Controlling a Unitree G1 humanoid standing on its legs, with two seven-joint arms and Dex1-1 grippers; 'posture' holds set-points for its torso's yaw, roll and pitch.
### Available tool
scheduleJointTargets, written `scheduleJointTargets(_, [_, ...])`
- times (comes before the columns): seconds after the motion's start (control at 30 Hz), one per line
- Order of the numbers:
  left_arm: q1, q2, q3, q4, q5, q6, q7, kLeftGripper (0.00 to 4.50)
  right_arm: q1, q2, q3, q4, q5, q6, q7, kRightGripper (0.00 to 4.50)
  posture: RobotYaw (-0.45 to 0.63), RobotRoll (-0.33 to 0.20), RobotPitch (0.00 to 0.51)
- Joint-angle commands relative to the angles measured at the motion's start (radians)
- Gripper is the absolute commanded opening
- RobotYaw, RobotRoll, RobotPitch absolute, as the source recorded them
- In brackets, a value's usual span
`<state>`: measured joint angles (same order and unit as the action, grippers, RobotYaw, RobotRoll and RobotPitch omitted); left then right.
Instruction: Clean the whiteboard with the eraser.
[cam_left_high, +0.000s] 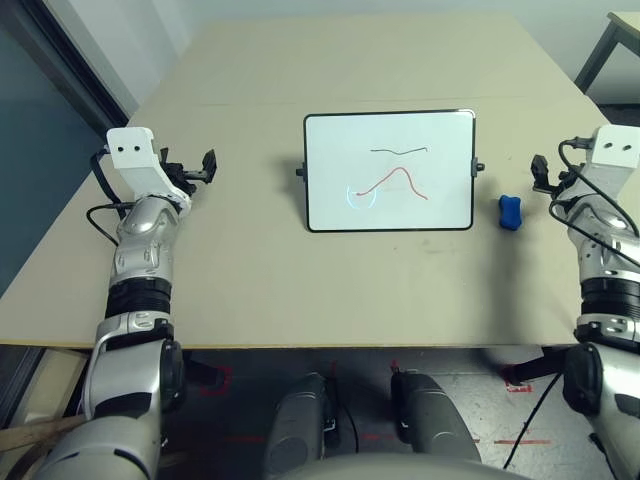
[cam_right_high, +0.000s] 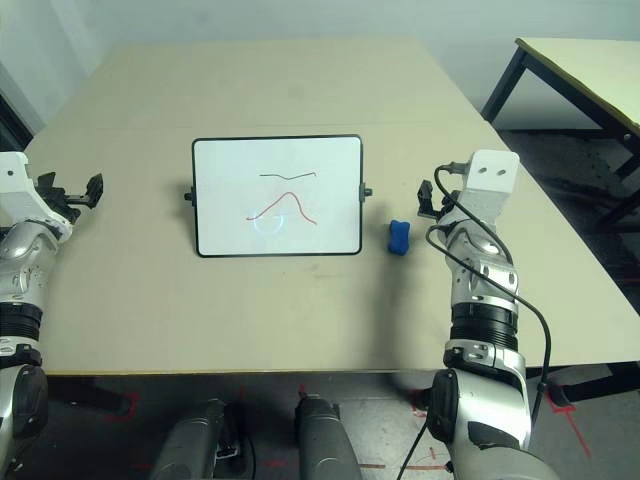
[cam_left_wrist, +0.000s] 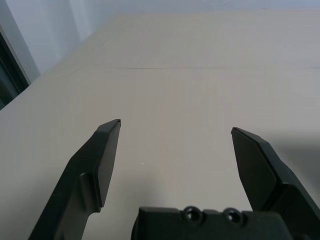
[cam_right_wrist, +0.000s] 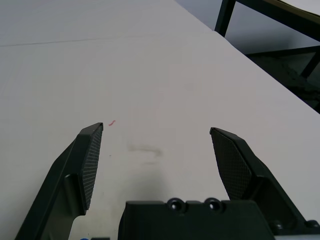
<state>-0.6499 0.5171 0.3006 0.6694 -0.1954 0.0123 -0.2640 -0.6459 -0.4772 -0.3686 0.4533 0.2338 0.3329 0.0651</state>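
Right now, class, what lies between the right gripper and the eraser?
Only bare table, as the right eye view shows: the eraser sits just beside the open right gripper, toward the whiteboard.

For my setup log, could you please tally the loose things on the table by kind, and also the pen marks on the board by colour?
Whiteboard: 1
Eraser, blue: 1
Total loose things on the table: 2
Black pen line: 1
Red pen line: 1
Faint light-blue curl: 1
Total marks: 3
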Motion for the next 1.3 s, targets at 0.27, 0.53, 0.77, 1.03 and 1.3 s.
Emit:
scheduleJointTargets(0.27, [-0.067, -0.017, -0.051, 0.007, -0.004, 0.025, -0.101, 4.50, -0.004, -0.043, 0.006, -0.104, 0.017, 0.189, 0.021, 4.47, -0.19, 0.000, 0.117])
scheduleJointTargets(0.53, [-0.110, 0.007, -0.099, -0.147, -0.055, 0.188, -0.288, 4.50, -0.022, -0.047, 0.091, -0.317, 0.030, 0.607, 0.044, 4.47, -0.22, 0.000, 0.125])
scheduleJointTargets(0.77, [-0.220, -0.019, -0.155, -0.275, -0.101, 0.358, -0.379, 4.50, -0.018, -0.016, 0.156, -0.397, 0.024, 0.771, 0.059, 4.47, -0.22, 0.000, 0.124])
scheduleJointTargets(1.03, [-0.180, -0.062, -0.238, -0.409, -0.130, 0.460, -0.449, 4.50, 0.015, 0.032, 0.173, -0.383, 0.000, 0.782, 0.056, 4.47, -0.20, 0.000, 0.119])
scheduleJointTargets(1.3, [-0.109, -0.082, -0.308, -0.487, -0.119, 0.484, -0.479, 4.50, 0.034, 0.036, 0.159, -0.362, -0.026, 0.776, 0.048, 4.47, -0.21, 0.000, 0.115])
